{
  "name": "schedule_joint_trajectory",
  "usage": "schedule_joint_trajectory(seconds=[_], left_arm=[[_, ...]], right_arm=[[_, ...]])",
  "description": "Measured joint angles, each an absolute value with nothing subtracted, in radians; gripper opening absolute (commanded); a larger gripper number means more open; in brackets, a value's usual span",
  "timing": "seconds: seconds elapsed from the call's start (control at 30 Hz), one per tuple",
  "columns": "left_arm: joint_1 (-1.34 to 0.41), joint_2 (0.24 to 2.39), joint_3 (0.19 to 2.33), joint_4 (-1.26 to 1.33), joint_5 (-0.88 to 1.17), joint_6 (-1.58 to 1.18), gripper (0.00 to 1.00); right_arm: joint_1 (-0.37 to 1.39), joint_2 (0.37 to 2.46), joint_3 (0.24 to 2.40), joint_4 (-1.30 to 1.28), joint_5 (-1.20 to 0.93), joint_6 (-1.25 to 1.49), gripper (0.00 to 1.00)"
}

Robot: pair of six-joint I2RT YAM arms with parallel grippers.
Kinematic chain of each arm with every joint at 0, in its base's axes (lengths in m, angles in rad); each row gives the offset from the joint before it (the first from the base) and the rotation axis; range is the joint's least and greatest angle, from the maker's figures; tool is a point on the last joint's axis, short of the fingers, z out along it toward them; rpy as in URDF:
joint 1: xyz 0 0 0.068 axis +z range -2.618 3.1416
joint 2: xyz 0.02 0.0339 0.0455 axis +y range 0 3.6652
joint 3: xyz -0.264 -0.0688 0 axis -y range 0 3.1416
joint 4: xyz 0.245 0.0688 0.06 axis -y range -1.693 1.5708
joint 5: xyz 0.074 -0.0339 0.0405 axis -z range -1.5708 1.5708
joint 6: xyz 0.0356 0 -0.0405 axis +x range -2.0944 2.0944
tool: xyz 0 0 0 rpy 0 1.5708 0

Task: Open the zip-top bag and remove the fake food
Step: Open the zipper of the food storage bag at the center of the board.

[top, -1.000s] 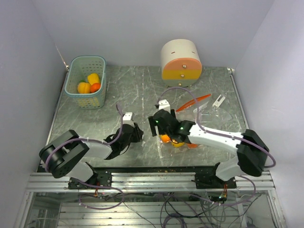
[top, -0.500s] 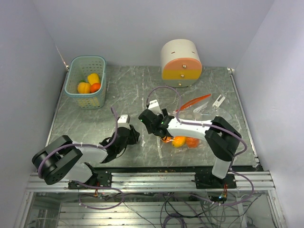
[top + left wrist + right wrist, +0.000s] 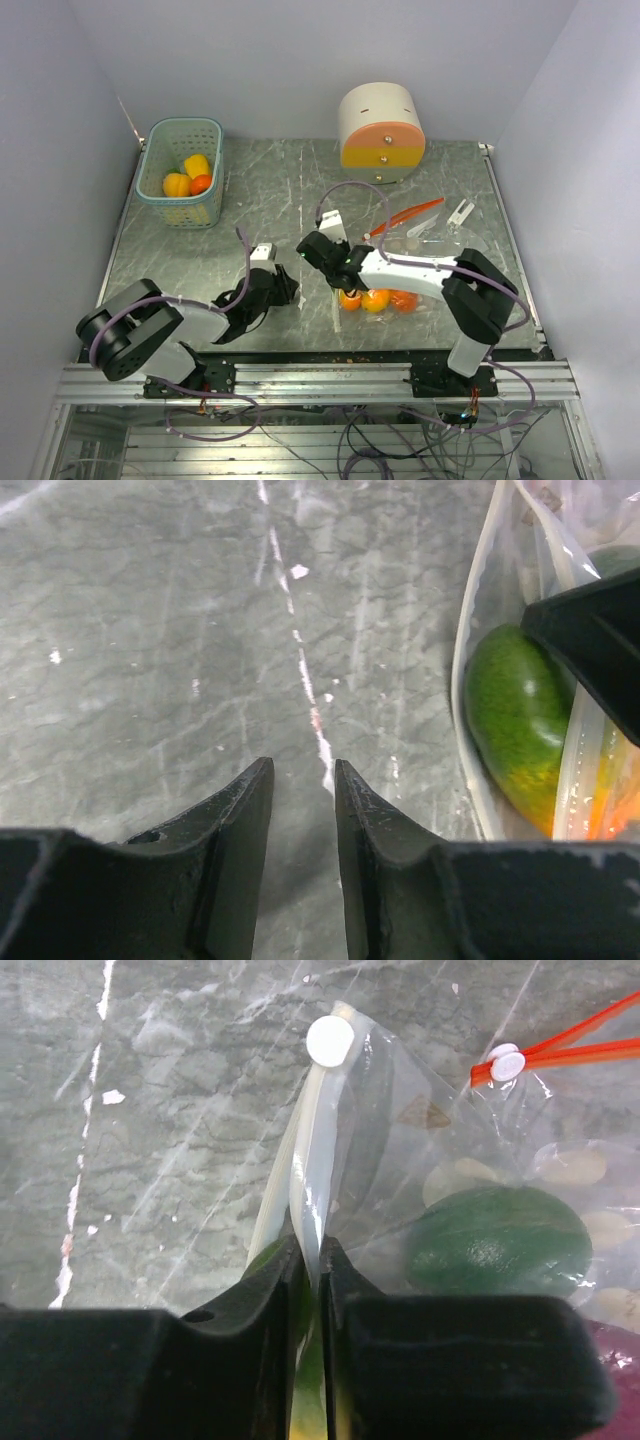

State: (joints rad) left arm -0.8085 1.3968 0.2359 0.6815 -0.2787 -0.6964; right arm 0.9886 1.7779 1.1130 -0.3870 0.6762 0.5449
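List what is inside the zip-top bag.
Through the clear zip-top bag show a round green fruit, a green-and-yellow piece and orange pieces. The right claw, pinching the bag's edge, covers part of it, so the full count is hidden.

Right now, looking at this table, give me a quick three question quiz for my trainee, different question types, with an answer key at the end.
1. True or false: the right gripper is pinched shut on an edge of the zip-top bag.
2. Multiple choice: where on the table does the basket sit? A) far left corner B) far right corner C) near right corner
3. Fill in: the left gripper stands open above the bare tabletop and holds ____.

Key: 1 true; 2 A; 3 nothing.
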Motion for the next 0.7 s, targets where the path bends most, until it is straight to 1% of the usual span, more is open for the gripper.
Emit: schedule_joint_trajectory(seconds=[0.17,0.37,0.7], left_arm=[[-0.809,1.437,0.203,0.84,-0.197,-0.706,0.47],[-0.809,1.521,0.194,1.082,-0.09,-0.738,0.56],[-0.822,1.851,0.232,1.427,0.025,-0.857,0.59]], right_arm=[[0.989,1.669,1.042,-0.341,0.648,0.545,0.0],[0.986,1.572,0.957,-0.258,0.598,0.538,0.0],[0.981,1.559,0.917,-0.228,0.567,0.535,0.0]])
